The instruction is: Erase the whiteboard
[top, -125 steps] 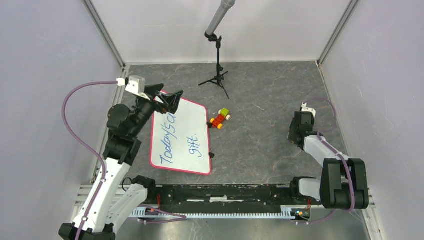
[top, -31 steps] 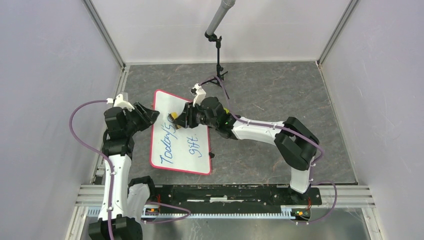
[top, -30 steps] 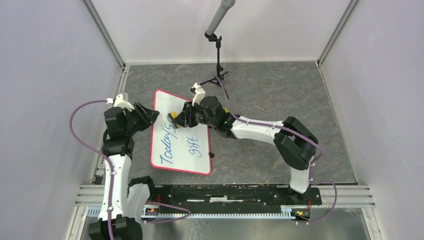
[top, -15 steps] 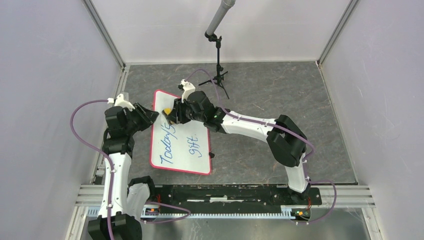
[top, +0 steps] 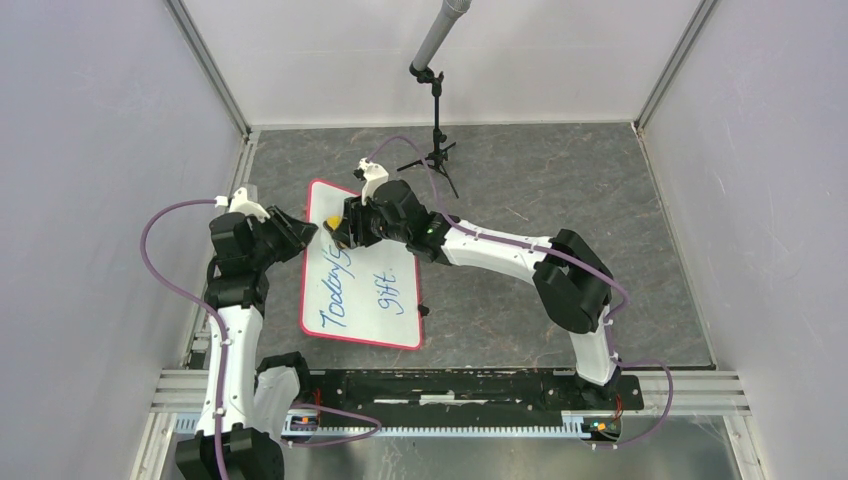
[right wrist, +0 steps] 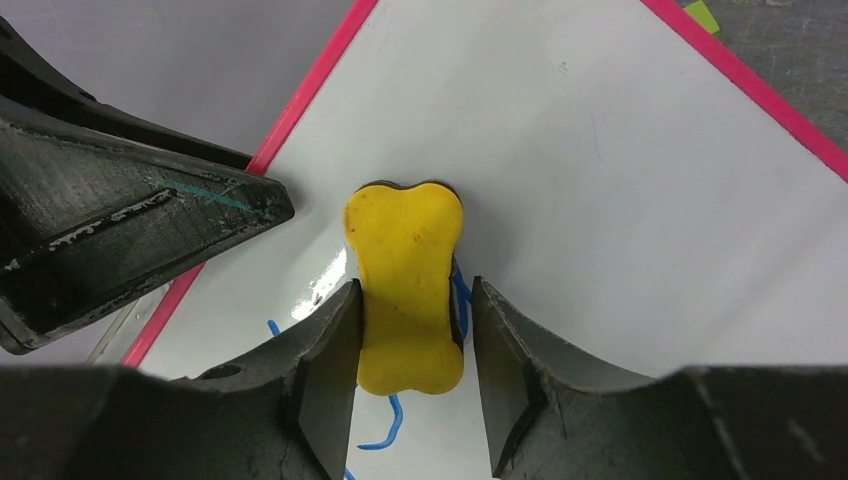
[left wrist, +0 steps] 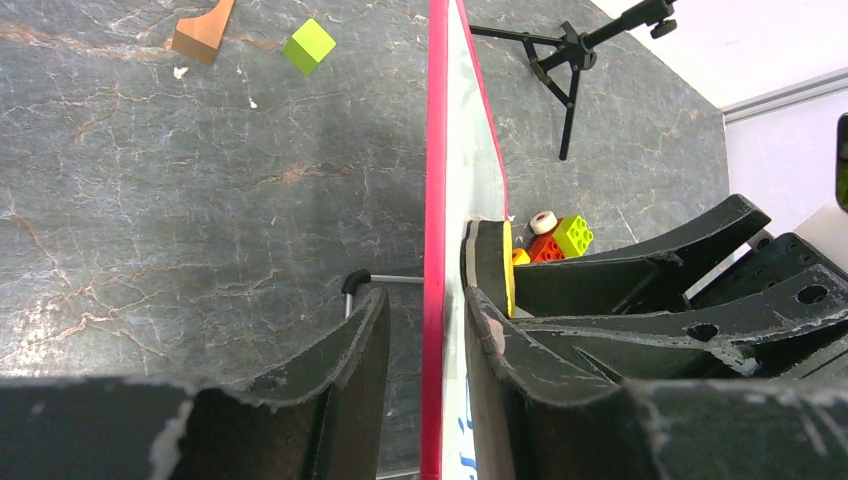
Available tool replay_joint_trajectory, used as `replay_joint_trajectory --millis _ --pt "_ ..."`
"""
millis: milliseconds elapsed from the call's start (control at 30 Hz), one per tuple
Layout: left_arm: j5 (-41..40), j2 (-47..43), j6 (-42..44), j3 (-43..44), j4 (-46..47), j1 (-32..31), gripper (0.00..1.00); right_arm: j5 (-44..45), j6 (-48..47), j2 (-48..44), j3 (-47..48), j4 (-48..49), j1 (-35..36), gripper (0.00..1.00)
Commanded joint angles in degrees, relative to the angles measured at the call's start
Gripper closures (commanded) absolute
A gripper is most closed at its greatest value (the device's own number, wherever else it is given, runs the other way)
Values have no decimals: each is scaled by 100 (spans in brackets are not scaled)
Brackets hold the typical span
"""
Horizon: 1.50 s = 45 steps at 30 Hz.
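Observation:
The whiteboard [top: 400, 310] lies left of centre, with blue writing on its near half. Its red rim [left wrist: 435, 150] runs between my left gripper's [left wrist: 428, 300] fingers. One finger rests against the white face, and a gap shows between the other finger and the rim, so this gripper is open. A yellow bone-shaped eraser [right wrist: 405, 290] sits flat on the whiteboard [right wrist: 620, 200] near its far left corner. My right gripper [right wrist: 415, 290] straddles it: the left finger touches it and a slit shows at the right finger. In the top view the right gripper [top: 340, 228] is close to the left gripper [top: 305, 232].
A black tripod stand [top: 437, 150] rises behind the board. A toy brick car [left wrist: 555, 240] lies by the board's right edge. A green cube [left wrist: 308, 46] and a wooden piece [left wrist: 203, 28] lie behind the board. The enclosure's left wall is close behind my left arm.
My right gripper slid the eraser up and left across the board, clearing letters after "Today's", then loosened its jaws. My left gripper's jaws narrowed around the board's edge.

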Motion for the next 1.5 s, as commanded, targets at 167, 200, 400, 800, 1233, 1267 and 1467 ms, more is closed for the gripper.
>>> replay_joint_trajectory --millis 167,200,400,800,1233,1267,1467 --pt "103 -45 -50 37 164 5 62 20 -82 54 267 197 12 56" --pt "109 -51 -51 25 164 9 62 19 -78 67 268 210 17 59" --pt "112 -61 -43 15 164 8 67 93 -64 105 204 138 16 71" --pt "119 -52 -47 2 164 8 83 862 -40 -223 -814 90 -6 72" --pt "235 -35 -82 -44 243 7 91 987 -189 -129 -321 -152 285 72" --pt "244 -34 -86 -43 246 4 92 987 -215 -58 -161 -227 347 72" --pt "253 -116 -57 -73 241 -21 96 844 -209 285 632 -372 529 72"
